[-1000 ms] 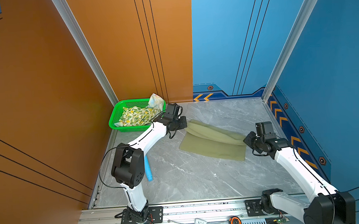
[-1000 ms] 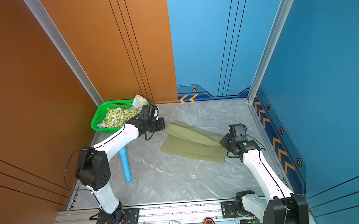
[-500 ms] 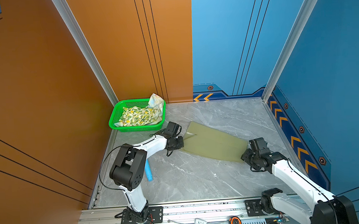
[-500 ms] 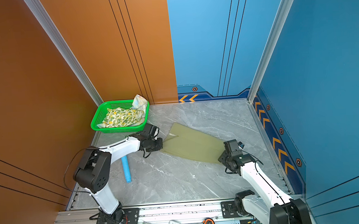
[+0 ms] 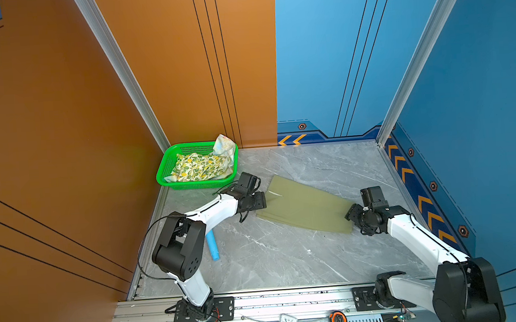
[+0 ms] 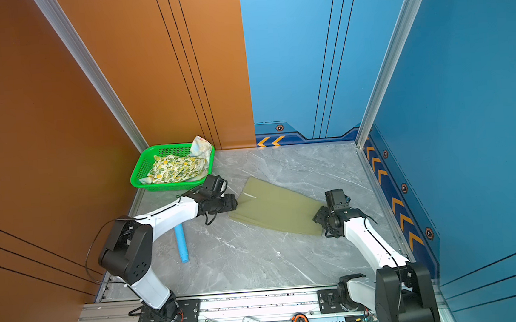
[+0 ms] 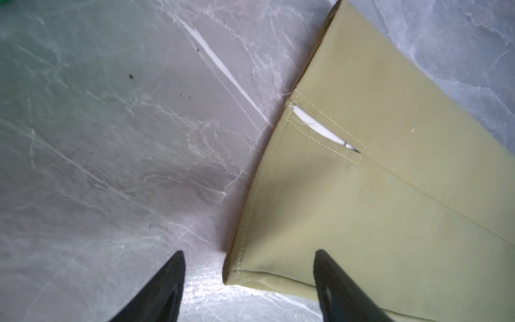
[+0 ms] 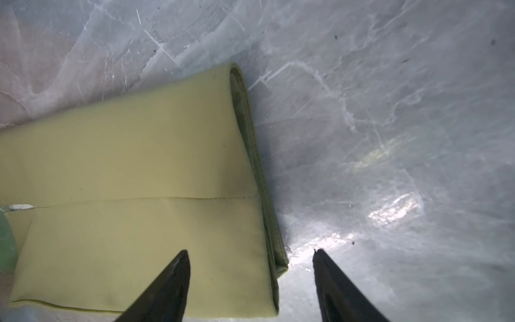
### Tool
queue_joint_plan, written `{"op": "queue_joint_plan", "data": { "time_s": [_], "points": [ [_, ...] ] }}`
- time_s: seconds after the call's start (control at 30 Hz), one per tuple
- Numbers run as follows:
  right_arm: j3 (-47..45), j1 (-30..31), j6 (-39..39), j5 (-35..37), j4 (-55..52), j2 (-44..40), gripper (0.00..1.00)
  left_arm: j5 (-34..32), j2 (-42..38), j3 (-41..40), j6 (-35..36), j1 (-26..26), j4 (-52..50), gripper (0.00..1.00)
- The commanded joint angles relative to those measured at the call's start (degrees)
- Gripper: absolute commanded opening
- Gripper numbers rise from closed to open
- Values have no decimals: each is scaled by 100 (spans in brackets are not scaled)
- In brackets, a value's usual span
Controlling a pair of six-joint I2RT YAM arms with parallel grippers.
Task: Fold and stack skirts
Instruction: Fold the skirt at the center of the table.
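The olive-green skirt (image 5: 308,209) (image 6: 277,211) lies folded flat on the marble floor in both top views. My left gripper (image 5: 261,200) (image 7: 249,274) hovers open over its waistband corner (image 7: 362,212), holding nothing. At the skirt's opposite end (image 8: 139,195), my right gripper (image 5: 352,215) (image 8: 250,273) is open too, its fingers astride the hem corner. The lemon-print skirt (image 5: 199,169) and a pastel flowered skirt (image 5: 226,145) lie bunched in the green basket (image 5: 164,171) at the back left.
A light-blue tube-shaped toy (image 5: 212,245) lies on the floor beside the left arm. Orange and blue walls close in the floor on three sides. A metal rail (image 5: 291,302) with a clock and tape measure runs along the front.
Both grippers carried the skirt's lifted edge forward and down, folding it over, then opened and let go. The skirt now lies flat.
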Motion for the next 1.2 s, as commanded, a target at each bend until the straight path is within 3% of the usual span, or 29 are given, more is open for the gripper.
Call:
{"op": "queue_joint_plan", "data": {
  "time_s": [0.0,0.37,0.67,1.07,1.17],
  "points": [
    [133,-276,-308,-511,258,243,71,-414,0,454,415,-183,-286,79],
    [219,-544,-429,-993,872,1064,66,-732,997,1698,1145,-781,-776,80],
    [74,-520,-526,-878,1076,1432,59,-912,1409,1768,1210,-696,-967,80],
    [65,-511,-674,-871,1412,1630,22,-447,1617,1759,1192,-168,-795,77],
    [153,-520,-743,-830,1413,1587,7,-135,1728,1738,1166,-136,-656,71]
  ]
}}
